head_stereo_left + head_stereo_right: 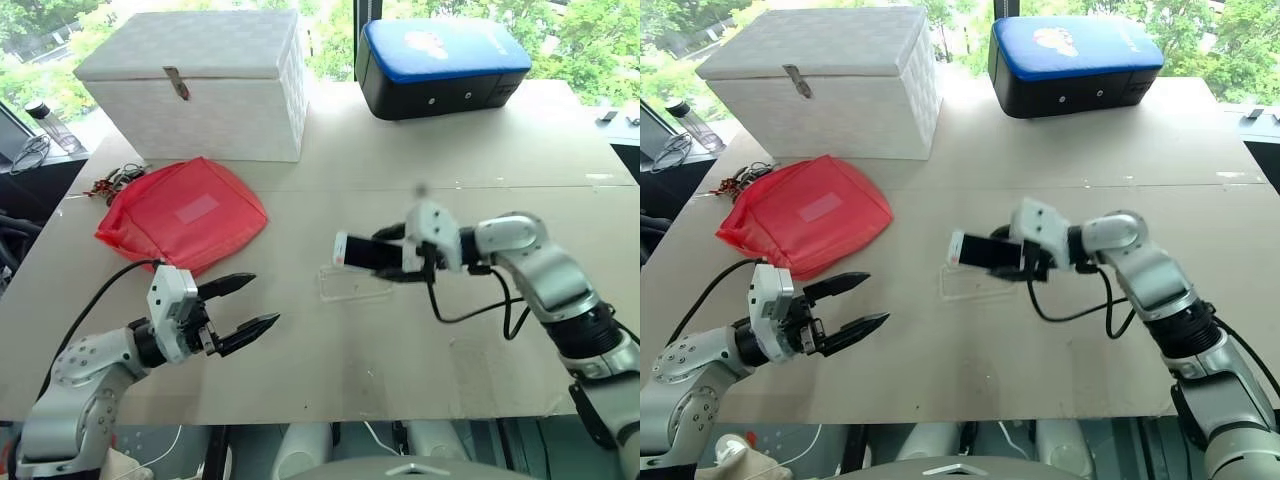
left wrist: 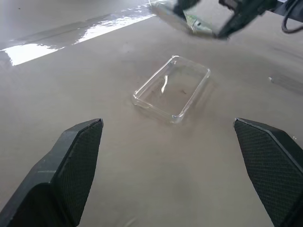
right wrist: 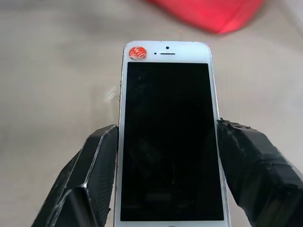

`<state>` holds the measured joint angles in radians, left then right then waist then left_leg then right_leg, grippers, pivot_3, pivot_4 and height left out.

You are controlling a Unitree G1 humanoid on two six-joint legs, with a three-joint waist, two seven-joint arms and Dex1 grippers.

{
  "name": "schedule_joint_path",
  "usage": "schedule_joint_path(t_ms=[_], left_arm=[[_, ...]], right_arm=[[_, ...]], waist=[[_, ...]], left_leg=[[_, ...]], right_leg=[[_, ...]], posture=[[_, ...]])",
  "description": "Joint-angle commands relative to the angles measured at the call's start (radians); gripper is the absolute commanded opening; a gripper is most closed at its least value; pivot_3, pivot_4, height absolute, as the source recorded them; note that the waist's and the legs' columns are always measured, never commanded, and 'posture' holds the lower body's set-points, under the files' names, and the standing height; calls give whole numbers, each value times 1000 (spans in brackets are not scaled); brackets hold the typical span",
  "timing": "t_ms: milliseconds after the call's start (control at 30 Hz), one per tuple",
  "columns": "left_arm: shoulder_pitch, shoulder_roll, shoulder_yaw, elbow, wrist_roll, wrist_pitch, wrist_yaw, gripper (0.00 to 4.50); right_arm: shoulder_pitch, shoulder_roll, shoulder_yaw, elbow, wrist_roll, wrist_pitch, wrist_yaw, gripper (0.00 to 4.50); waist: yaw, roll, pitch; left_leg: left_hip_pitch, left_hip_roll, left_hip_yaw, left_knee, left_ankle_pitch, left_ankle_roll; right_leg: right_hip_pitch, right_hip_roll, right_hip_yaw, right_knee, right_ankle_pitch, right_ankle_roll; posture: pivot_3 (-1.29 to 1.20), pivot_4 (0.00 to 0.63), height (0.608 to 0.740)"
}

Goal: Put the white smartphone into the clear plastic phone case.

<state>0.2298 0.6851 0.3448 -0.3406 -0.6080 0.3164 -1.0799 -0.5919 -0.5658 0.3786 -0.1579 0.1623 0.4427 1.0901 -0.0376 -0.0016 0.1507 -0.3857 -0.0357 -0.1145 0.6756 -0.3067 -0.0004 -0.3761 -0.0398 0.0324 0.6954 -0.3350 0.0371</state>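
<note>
Left wrist view: clear plastic phone case [image 2: 172, 88] holds nothing

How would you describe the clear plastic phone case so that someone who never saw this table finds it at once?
Start at the red pouch on the brown table, then look toward the right gripper, which holds the white smartphone. Just below that phone lies the clear plastic phone case, flat and empty. It is see-through, showing only a faint rounded rim.

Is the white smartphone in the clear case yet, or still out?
Out. The right gripper holds the white smartphone above the table; the clear case lies empty.
</note>
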Motion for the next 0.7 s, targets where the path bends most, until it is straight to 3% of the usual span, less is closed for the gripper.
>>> schedule_joint_path(t_ms=[33,267,567,700], left_arm=[[7,19,5,-6,6,-27,-20,4500],[40,10,6,-40,7,-30,-8,4500],[86,-16,0,-94,5,-32,34,4500],[96,-21,-3,-104,5,-34,45,4500]], right_arm=[[-5,-3,46,21,-74,-66,-9,2746],[-32,-5,87,93,-143,-86,10,2746],[-120,68,131,195,-183,-47,34,2746],[-132,42,196,204,-233,-126,101,2746]], waist=[[-1,0,0],[-4,0,0],[-7,0,0],[-4,0,0]], left_leg=[[0,0,0,0,0,0],[0,0,0,-1,0,-1],[2,0,1,-2,1,-1],[2,0,1,-3,1,-2]], right_leg=[[0,0,0,0,0,0],[-1,0,1,0,0,0],[0,1,2,1,0,0],[-1,1,2,1,0,0]], posture=[[0,150,740],[0,150,740],[0,150,740],[0,150,740]])
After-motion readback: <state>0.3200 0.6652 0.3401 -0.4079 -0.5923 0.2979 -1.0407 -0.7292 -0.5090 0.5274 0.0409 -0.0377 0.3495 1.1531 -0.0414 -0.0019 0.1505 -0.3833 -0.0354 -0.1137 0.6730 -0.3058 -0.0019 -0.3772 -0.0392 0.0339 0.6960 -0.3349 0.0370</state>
